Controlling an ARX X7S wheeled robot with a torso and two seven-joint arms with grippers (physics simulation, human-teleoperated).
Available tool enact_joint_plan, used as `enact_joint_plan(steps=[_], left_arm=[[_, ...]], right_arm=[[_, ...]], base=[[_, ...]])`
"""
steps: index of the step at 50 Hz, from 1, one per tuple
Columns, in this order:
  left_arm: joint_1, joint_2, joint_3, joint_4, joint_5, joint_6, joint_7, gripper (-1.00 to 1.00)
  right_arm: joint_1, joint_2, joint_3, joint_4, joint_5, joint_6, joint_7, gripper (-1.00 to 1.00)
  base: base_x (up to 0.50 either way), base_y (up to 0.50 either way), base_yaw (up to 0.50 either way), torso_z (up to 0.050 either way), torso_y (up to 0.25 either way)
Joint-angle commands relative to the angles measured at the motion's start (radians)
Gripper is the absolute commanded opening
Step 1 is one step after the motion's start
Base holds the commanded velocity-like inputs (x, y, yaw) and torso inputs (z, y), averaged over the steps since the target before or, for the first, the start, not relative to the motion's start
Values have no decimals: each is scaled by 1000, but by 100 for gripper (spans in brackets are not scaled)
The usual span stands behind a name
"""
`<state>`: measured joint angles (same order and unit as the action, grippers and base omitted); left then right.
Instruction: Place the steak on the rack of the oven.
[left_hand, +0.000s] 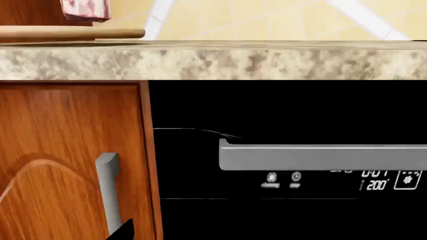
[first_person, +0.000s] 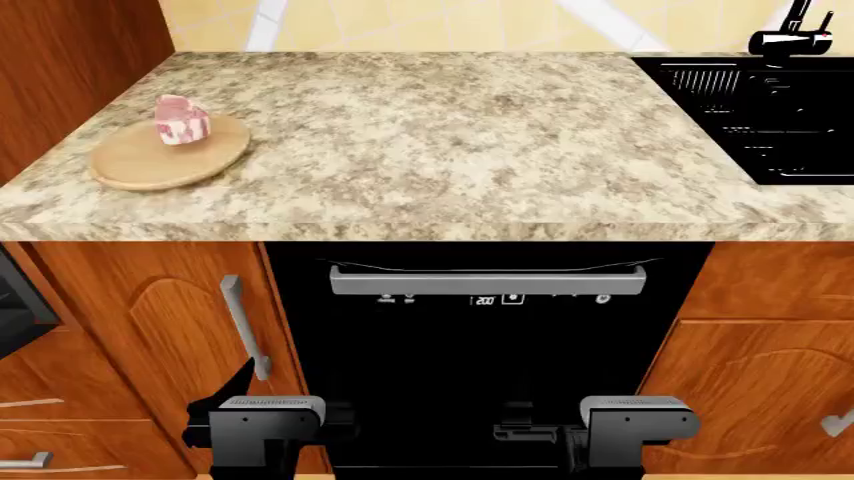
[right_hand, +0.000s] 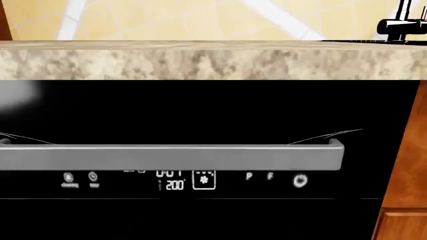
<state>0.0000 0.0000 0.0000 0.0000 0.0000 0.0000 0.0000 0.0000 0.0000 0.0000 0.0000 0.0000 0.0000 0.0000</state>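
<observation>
The steak (first_person: 182, 120), a pink slab with white fat, lies on a round wooden board (first_person: 147, 165) at the left of the countertop (first_person: 454, 130). Its lower edge also shows in the left wrist view as the steak (left_hand: 85, 9). Both arms hang low, well below the counter. My left gripper (first_person: 271, 390) shows one black fingertip (left_hand: 124, 230) far to the side, over the wooden cabinet door, so it reads as open and empty. My right gripper (first_person: 638, 405) is lost against the black front. The rack is out of view. I cannot make out the oven.
A black-fronted appliance (first_person: 487, 350) with a silver bar handle (first_person: 487, 282) and a "200" display sits under the counter, straight ahead of both arms. Wooden cabinet doors (first_person: 147, 340) flank it. A black sink (first_person: 754, 115) is at the back right. A dark grey corner (first_person: 16, 305) pokes in at left.
</observation>
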Motion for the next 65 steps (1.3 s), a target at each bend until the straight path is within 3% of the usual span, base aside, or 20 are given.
enact_joint_plan(steps=[1, 14, 49, 65], left_arm=[[0, -16, 18, 0, -18, -1, -18, 100], [-3, -51, 57, 1, -59, -1, -58, 100], [1, -98, 115, 3, -99, 25, -101, 100], [-2, -112, 126, 4, -125, 17, -123, 100]], right_arm=[[1, 16, -21, -1, 17, 0, 17, 100], [-1, 50, -58, -1, 50, -4, 66, 100], [5, 93, -109, 5, 94, -13, 122, 100], [9, 108, -125, 8, 116, -15, 142, 100]], base=[[0, 0, 0, 0, 0], [0, 6, 0, 0, 0], [0, 494, 0, 0, 0], [0, 18, 0, 28, 0]])
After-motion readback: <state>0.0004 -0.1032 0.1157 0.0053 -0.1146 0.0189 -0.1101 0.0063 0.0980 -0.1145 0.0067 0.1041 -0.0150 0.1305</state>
